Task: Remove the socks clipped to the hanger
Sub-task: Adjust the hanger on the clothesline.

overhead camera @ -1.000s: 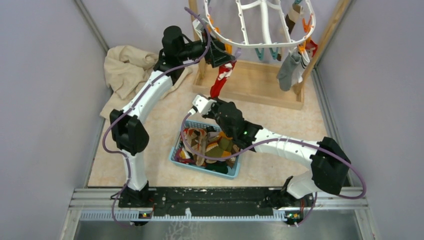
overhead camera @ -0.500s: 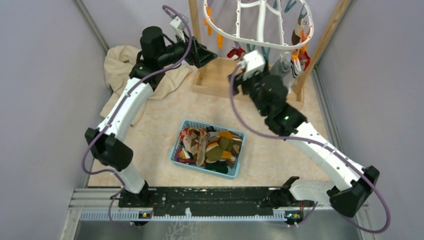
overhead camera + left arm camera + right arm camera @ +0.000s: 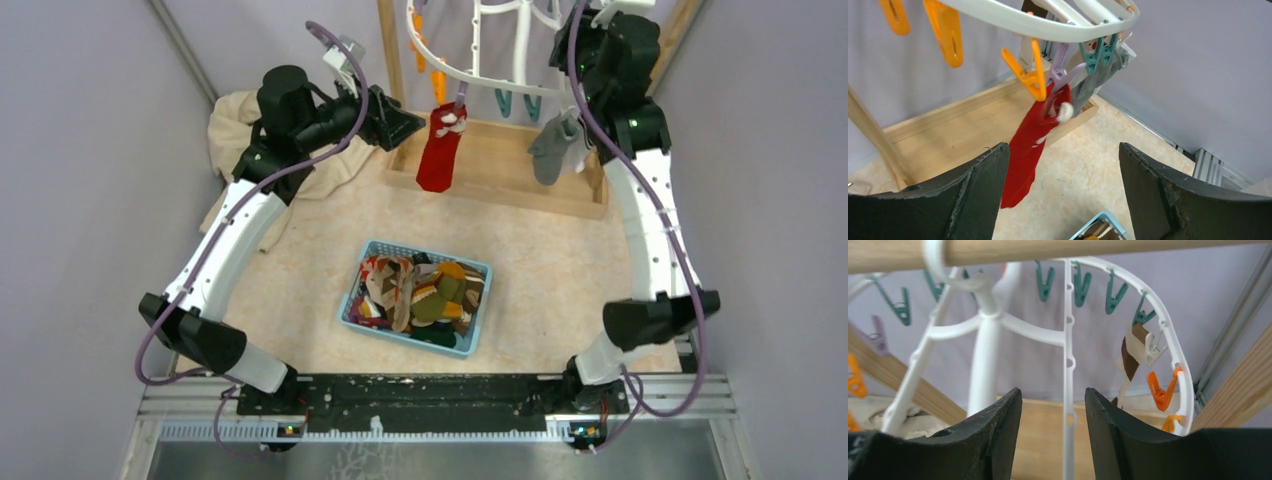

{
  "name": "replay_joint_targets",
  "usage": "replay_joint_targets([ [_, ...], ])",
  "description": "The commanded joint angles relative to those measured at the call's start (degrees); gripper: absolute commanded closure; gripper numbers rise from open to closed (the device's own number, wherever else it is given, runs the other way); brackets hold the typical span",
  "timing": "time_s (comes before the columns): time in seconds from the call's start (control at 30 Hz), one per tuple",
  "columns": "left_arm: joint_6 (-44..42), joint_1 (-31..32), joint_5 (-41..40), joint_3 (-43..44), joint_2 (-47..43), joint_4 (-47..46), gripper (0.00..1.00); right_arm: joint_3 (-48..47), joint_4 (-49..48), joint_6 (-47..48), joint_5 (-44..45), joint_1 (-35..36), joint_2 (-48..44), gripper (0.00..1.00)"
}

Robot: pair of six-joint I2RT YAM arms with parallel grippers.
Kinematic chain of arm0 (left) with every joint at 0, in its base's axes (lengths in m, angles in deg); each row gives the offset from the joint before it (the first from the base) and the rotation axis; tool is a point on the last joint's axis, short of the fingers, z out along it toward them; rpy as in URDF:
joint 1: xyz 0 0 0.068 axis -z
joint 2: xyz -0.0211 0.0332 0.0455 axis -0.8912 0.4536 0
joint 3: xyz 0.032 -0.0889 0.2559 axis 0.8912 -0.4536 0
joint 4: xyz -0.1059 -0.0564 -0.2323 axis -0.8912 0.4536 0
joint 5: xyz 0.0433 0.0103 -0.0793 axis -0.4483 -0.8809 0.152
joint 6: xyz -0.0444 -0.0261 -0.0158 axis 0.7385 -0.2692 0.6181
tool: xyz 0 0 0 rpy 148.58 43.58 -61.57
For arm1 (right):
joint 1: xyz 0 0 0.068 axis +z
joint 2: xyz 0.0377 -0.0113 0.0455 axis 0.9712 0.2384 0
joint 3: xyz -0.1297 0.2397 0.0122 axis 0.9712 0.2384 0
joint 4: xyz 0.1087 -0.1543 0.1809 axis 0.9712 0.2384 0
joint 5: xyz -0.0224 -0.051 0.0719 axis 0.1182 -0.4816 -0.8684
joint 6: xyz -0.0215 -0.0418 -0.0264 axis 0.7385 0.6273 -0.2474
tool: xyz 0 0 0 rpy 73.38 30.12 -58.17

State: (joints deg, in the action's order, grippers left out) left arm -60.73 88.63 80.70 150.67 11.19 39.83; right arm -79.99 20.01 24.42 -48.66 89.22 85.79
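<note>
White arm links (image 3: 243, 210), black joints (image 3: 285, 95), purple cables (image 3: 358, 80), matte black claw fingers (image 3: 973, 200)

Right arm (image 3: 645, 205) swung up from basket (image 3: 349, 303) to hanger (image 3: 1068, 315).

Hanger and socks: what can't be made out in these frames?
- Top view: the hanger is cut off by the top edge, and the right gripper is hidden behind its own wrist.
- Right wrist view: unclear whether the white spoke sits between the fingers or beyond them.
- Right wrist view: the striped sock has its lower end hidden behind the right finger.
</note>
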Motion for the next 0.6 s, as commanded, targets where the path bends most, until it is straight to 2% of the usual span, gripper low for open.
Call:
replay_joint_targets([
  [0.0,-1.63,0.32,-1.23,-0.65,-0.01,2.00,0.14,-10.59,9.88,-4.09,-4.60,-2.92,8.86,0.50],
  [0.23,-2.55,0.30,-0.46,-0.54,-0.20,2.76,0.14,-11.19,9.41,-6.07,-8.58,-5.57,12.64,0.46],
  [0.43,-2.84,0.32,-0.13,-0.56,-0.12,2.49,0.15,-13.87,12.03,-5.47,-7.87,-5.94,14.58,0.46],
  [0.57,-2.82,0.31,0.41,-0.47,-0.01,2.28,0.15,-15.40,13.47,-5.14,-9.20,-6.25,15.89,0.51],
])
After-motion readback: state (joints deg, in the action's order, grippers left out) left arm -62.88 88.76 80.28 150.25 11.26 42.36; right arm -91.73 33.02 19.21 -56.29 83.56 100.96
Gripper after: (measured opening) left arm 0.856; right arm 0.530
